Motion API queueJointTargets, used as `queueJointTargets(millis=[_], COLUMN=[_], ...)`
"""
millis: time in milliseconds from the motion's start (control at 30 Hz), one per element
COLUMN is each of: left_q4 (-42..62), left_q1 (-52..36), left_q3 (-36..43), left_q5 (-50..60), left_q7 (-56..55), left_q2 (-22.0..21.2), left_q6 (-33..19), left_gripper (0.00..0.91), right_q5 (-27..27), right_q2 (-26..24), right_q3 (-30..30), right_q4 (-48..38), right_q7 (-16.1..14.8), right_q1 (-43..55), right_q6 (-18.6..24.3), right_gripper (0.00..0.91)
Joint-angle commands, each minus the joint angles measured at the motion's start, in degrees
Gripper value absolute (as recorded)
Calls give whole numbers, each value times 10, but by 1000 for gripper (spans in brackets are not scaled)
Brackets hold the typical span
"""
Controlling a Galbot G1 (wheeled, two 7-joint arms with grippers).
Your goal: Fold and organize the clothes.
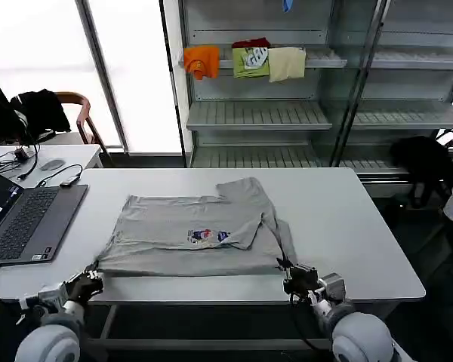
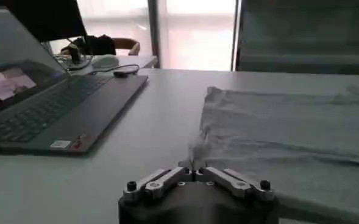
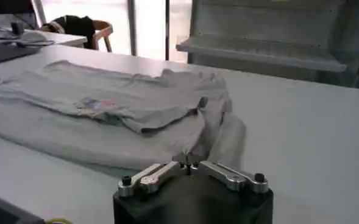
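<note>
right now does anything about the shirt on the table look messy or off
Yes. The grey shirt lies half folded and lopsided: its right side is bunched into a rumpled ridge near the right gripper, with one sleeve flipped in beside the chest print.

No legible text, chest print on grey shirt (image 1: 192,234) unreadable, laptop (image 1: 26,219) sticker beside it unreadable
</note>
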Motion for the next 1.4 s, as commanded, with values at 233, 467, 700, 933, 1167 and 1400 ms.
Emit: queueJointTargets(millis=[233, 467, 700, 933, 1167, 1400], left_q4=[-67, -67, -72, -112, -129, -56], left_q1=[96, 92, 87, 94, 63, -65], left_q3=[2, 5, 8, 5, -6, 0], left_q5=[37, 38, 49, 62, 74, 54], left_q7=[-83, -80, -82, -82, -58, 56], left_q2=[-23, -25, -27, -27, -17, 1], left_q6=[-21, -17, -16, -16, -20, -39], left_gripper=[242, 826, 907, 907, 907, 907], right_q5=[-9, -11, -11, -5, 19, 27], right_q2=[-21, -22, -18, -24, -39, -35], right_q3=[35, 44, 50, 91, 189, 182], right_q4=[31, 28, 38, 53, 78, 23], right_q7=[-6, -9, 3, 9, 6, -40], right_q1=[-89, -101, -114, -149, -164, 5], right_q6=[8, 17, 15, 18, 30, 30], right_gripper=[0, 0, 907, 907, 907, 907])
